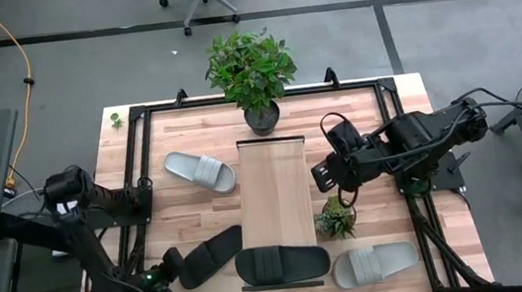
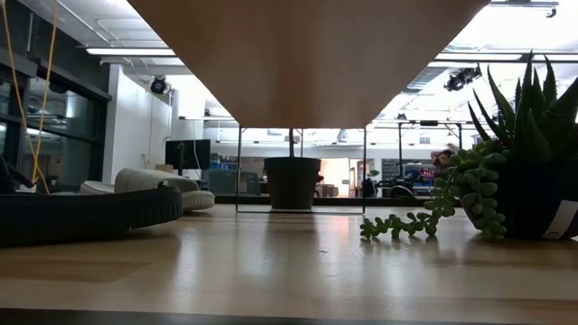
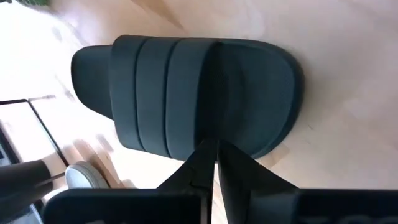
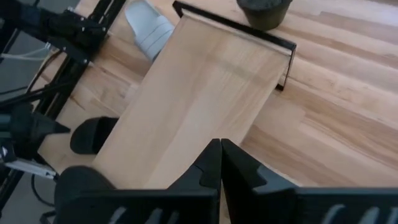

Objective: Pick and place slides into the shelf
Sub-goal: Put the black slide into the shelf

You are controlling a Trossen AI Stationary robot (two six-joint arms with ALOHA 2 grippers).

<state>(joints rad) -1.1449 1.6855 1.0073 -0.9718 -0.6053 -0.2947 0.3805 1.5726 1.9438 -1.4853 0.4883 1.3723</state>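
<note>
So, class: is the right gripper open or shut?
Shut: the right gripper shows its fingertips pressed together, empty, above the shelf.

high: straight down | low: table-level, under shelf [image 2: 307, 54] | wrists: close, oblique | shared: shelf

From above, one black slide hides part of the shelf; at desk level only the shelf's underside shows, its top cut off
</note>
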